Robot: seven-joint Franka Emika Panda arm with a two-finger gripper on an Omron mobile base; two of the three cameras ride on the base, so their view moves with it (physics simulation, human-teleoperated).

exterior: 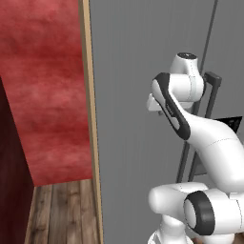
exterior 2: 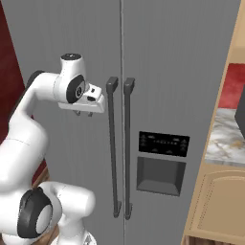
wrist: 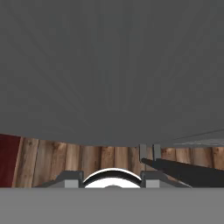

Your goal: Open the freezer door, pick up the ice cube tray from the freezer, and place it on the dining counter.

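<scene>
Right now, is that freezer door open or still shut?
Shut. The freezer door lies flush with its neighbour, the handle parallel to the other. The gripper hangs beside it, not gripping.

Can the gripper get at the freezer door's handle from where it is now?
Probably yes. The gripper hangs in front of the shut freezer door, just left of its handle near the top end, and nothing stands between them. It points downward, so it would have to turn first.
</scene>
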